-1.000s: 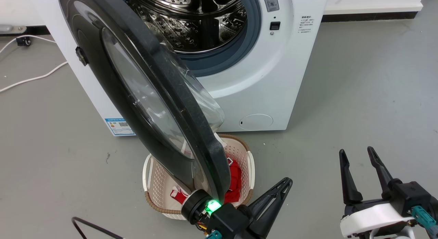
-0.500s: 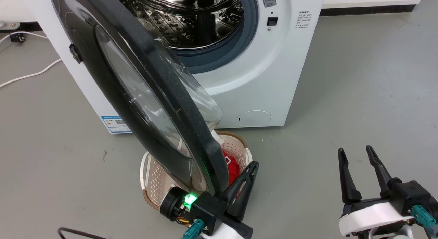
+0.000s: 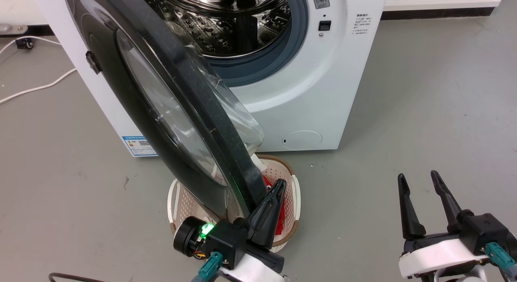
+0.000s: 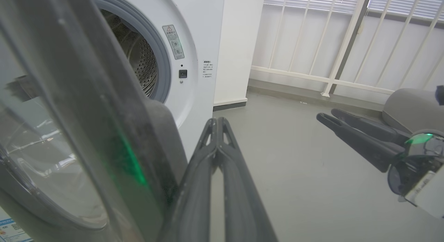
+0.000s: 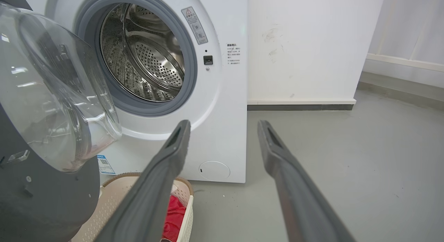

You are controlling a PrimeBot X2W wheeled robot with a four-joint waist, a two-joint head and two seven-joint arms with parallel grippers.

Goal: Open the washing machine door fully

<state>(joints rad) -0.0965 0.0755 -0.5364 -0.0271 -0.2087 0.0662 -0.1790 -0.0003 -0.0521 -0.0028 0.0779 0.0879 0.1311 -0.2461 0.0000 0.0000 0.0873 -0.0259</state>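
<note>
Washing machine door (image 3: 169, 112) stands swung well out from the washing machine (image 3: 315, 92), hinged at the robot's left, with its black rim edge-on to the head camera and its clear domed bowl facing back toward the opening. The steel drum (image 3: 226, 23) and the grey gasket (image 3: 282, 59) are partly visible behind it. The door's lower end hangs over a beige laundry basket (image 3: 297, 193) that sits on the grey floor (image 3: 424, 112) just in front of the machine and holds something red (image 3: 280, 221). The left gripper (image 3: 278, 187) has its two dark fingers pressed together with nothing between them. They lie along the inner side of the door's rim near its lower end, and in the left wrist view the left gripper (image 4: 216, 122) appears to touch that rim (image 4: 163, 138), though the contact itself is hard to make out. A green light (image 3: 208, 229) glows on the left wrist and reflects on the rim. The right gripper (image 3: 417, 176) is well apart from the door, low at the robot's right, with its fingers spread and holding nothing. A blue label (image 3: 139, 146) shows low on the machine beside the door.
</note>
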